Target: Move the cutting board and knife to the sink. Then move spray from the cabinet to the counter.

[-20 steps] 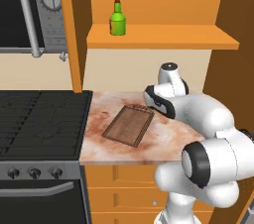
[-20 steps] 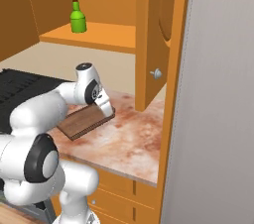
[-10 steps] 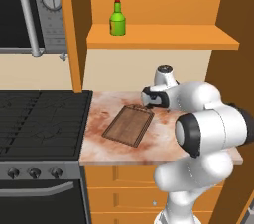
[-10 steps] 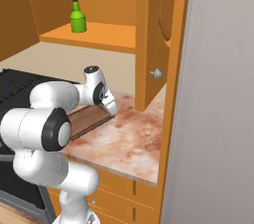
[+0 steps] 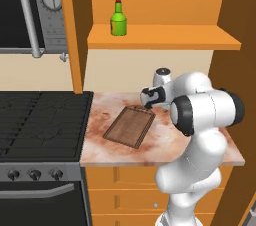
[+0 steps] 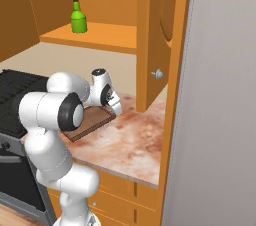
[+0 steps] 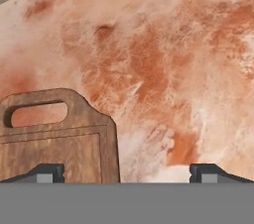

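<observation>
The brown wooden cutting board (image 5: 129, 126) (image 6: 90, 122) lies flat on the marbled counter (image 5: 165, 142) (image 6: 135, 142), close to the stove. Its loop handle end (image 7: 37, 114) points toward my hand. My gripper (image 7: 126, 173) (image 5: 148, 101) (image 6: 114, 106) hovers low just beyond that handle, open wide and holding nothing. One fingertip (image 7: 49, 172) is over the board's corner, the other over bare stone. The green spray (image 5: 118, 17) (image 6: 77, 17) stands upright on the shelf of the open orange cabinet (image 5: 165, 37) (image 6: 95, 37). The knife and the sink are out of view.
A black stove top (image 5: 40, 120) adjoins the counter on the left, under a microwave (image 5: 30, 10). The cabinet door (image 6: 155, 30) with its round knob (image 6: 157, 74) hangs open over the counter's right part. A tall grey panel (image 6: 220, 95) closes off the right side.
The arm has folded, its elbow rising, and the hand has sunk a little toward the board's handle end. Board and spray have stayed put.
</observation>
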Robot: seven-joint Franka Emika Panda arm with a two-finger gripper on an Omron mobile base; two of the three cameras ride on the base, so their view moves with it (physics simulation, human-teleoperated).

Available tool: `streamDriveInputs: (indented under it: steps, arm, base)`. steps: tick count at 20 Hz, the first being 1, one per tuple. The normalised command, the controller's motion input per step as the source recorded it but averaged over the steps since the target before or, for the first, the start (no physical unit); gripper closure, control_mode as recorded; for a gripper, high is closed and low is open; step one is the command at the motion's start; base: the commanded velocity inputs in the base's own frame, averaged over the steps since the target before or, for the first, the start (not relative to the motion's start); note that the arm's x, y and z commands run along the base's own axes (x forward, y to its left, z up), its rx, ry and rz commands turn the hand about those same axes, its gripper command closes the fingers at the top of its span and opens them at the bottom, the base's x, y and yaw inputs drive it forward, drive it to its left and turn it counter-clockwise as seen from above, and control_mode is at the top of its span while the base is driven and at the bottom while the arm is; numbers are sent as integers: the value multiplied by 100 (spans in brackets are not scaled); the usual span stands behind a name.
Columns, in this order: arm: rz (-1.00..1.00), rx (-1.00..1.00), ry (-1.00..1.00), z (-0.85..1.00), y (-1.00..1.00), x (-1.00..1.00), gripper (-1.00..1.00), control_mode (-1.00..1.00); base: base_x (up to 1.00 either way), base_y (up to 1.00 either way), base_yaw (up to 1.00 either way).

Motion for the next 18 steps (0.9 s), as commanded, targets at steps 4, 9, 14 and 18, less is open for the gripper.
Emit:
streamDriveInputs:
  steps: [4, 9, 14, 18]
  arm:
    - [0, 2, 0, -22, -4, 37, -100, -100]
    - [0, 0, 0, -23, 0, 41, -100, -100]
    - [0, 0, 0, -33, 0, 31, -100, -100]
    - [0, 0, -1, -32, -2, 33, -100, -100]
  base:
    - [0, 0, 0]
    - [0, 0, 0]
    - [0, 0, 0]
    - [0, 0, 0]
